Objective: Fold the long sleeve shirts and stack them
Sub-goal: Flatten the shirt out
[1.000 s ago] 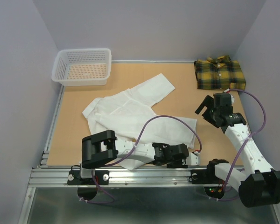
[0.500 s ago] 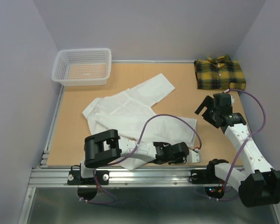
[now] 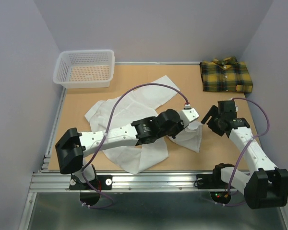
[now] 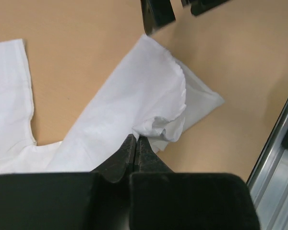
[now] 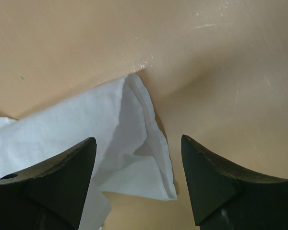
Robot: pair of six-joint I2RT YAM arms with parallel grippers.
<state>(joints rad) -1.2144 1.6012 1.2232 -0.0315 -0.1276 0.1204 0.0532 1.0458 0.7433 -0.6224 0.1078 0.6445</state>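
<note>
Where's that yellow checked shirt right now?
In the top view, the plaid shirt lies folded at the far right corner of the table, beyond the right gripper.

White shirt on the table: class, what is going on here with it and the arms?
The left gripper is shut on a bunched edge of the plain white cloth shirt, which lies crumpled and unfolded on the tan table. The right gripper hovers open over a nearby corner of it. The yellow-and-green plaid shirt sits folded at the far right corner.

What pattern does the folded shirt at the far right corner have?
The folded shirt is yellow-and-dark-green plaid; the top external view shows it best.
</note>
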